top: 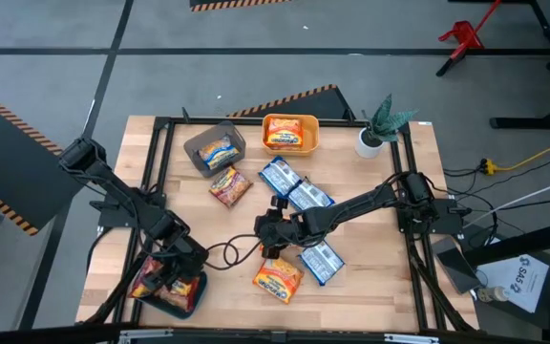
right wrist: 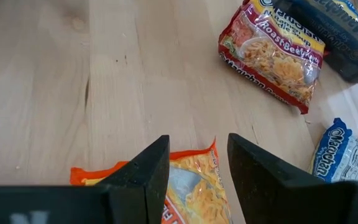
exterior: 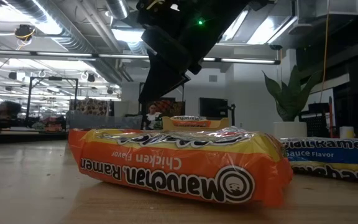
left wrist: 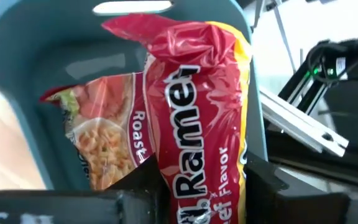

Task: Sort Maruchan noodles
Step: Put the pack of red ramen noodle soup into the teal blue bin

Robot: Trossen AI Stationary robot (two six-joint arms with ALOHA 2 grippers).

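Maruchan packets scattered over table [top: 370, 277], taking plant [top: 382, 126] as landmark: one orange in yellow bin [top: 290, 133] just beside plant; one in grey bin [top: 215, 146] further along same edge; red packet [top: 229, 185] on bare wood near grey bin; three blue packets [top: 296, 191] between plant and table middle; orange packet [top: 278, 277] at side opposite plant. Teal bin [top: 175, 291] at corner farthest from plant, red packets inside.

Left gripper [left wrist: 194, 186] above teal bin, fingers [left wrist: 263, 183] clamped on red beef packet [left wrist: 194, 112], held upright over another red one lying in bin. Right gripper [right wrist: 197, 162] at table middle, over orange packet, fingers [right wrist: 148, 171] apart, still well above packet, not yet closed on it.

Risks, as judged: beef packet released while upright, then leaning on bin wall and tipping out over rim; crinkly film catching on finger and lifting out again. On right side, closing on thin edge only, letting slick wrapper slide free, or pushing packet along wood towards nearby blue one.
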